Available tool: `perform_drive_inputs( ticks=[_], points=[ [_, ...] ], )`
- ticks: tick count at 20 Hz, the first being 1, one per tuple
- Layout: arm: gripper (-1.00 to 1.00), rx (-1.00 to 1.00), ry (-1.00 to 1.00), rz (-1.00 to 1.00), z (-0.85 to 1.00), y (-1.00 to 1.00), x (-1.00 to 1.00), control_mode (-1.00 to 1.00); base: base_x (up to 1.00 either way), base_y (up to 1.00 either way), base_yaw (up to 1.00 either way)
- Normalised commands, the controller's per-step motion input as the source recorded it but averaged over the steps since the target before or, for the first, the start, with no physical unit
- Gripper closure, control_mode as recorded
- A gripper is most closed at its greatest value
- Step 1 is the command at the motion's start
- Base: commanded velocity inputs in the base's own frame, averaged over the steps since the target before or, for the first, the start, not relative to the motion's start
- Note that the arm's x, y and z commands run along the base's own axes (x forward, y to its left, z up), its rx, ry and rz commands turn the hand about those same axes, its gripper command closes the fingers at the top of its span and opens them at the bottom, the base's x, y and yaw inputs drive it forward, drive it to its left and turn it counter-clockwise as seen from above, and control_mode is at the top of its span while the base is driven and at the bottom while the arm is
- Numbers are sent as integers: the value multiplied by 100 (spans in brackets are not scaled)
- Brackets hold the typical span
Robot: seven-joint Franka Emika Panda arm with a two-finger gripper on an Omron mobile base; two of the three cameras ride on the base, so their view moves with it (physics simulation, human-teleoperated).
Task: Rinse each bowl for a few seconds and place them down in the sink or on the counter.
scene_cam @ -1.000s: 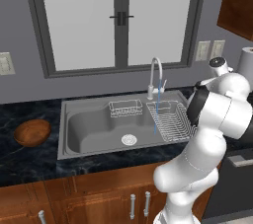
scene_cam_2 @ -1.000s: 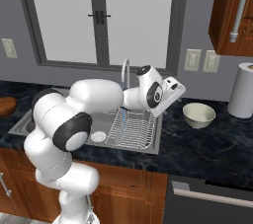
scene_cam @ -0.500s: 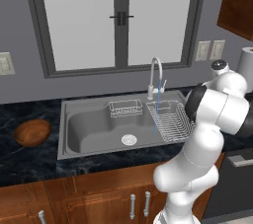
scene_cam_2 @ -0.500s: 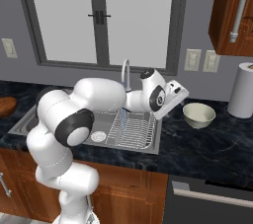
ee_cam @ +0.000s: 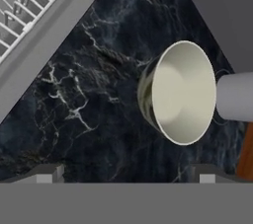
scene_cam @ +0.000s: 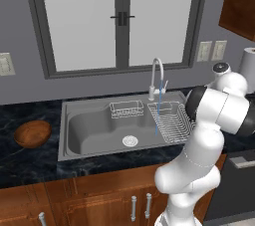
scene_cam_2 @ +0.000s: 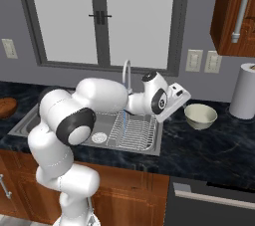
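This is a home kitchen. A black marble-look counter (scene_cam: 30, 163) runs along the wall above brown wooden cabinets (scene_cam: 99, 200) with metal handles. A grey steel sink (scene_cam: 94, 130) is set into it, with a curved chrome faucet (scene_cam: 155, 73), a wire rack (scene_cam: 172, 120) and a small wire caddy (scene_cam: 125, 109). Behind the sink a double window (scene_cam: 119, 18) with a dark frame sits in a grey wall that carries pale outlet plates (scene_cam_2: 204, 61). An upper wooden cabinet (scene_cam_2: 234, 11) hangs at the right, a paper-towel roll (scene_cam_2: 244, 90) stands below it, and two bowls (scene_cam_2: 200, 116) sit on the counter.
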Motion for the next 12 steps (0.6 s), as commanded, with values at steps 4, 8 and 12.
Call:
perform_drive_inputs(
  ticks=[4, 8, 12],
  points=[
    [-100, 0, 2, 0, -7, -1, 2, -100, 0, 0, 0],
    [-100, 0, 2, 0, -7, -2, 11, -100, 0, 0, 0],
    [-100, 0, 2, 0, -5, -5, 26, -100, 0, 0, 0]
  ],
)
